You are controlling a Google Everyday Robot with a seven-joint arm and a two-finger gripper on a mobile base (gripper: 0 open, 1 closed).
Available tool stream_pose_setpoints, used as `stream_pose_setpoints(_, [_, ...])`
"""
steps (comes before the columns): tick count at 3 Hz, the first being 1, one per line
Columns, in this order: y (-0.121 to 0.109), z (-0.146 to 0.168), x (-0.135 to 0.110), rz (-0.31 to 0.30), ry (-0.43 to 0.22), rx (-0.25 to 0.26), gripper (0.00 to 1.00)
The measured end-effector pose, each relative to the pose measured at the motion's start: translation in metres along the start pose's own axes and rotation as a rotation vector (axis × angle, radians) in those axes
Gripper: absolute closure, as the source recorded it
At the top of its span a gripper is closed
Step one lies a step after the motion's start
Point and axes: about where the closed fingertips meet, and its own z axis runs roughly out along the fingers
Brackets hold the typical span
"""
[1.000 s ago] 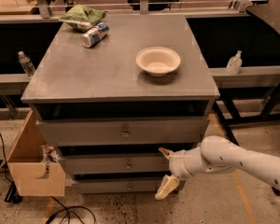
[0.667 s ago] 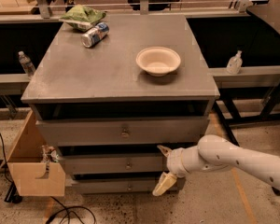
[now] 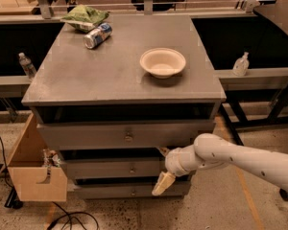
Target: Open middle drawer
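Gripper point(image 3: 157, 171) is low at the front of the grey table point(image 3: 86, 75), right side, on a white arm point(image 3: 240, 157) that comes in from the right edge of the view. Jaws spread wide: upper finger point(image 3: 163, 151) sits at the top right of the middle drawer point(image 3: 110, 169), and lower finger point(image 3: 162, 183) hangs down in front of the right part of the bottom drawer point(image 3: 110, 191). Can't tell if either finger touches a drawer front. The middle drawer is the second of three grey fronts, set back under the taller top drawer point(image 3: 86, 135), with a dark gap above it. Its small round knob point(image 3: 132, 169) is at centre, left of the gripper and clear of it. On the table: a pale bowl point(image 3: 162, 63) right of centre, a can point(image 3: 97, 36) lying on its side at back left, and a green bag point(image 3: 85, 16) just behind the can. A cardboard box point(image 3: 36, 171) stands on the floor against the table's left side. There's a water bottle point(image 3: 26, 65) on the ledge to the left and a pump bottle point(image 3: 240, 64) on the ledge to the right.
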Motion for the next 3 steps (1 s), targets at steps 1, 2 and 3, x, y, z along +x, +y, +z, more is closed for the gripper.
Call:
stream_pose_setpoints(1, [-0.003, 0.007, 0.001, -0.001, 0.011, 0.004, 0.0])
stream_pose_setpoints(2, [-0.004, 0.015, 0.006, 0.007, 0.031, 0.007, 0.0])
stream_pose_setpoints(3, [-0.005, 0.023, 0.011, 0.011, 0.049, 0.003, 0.0])
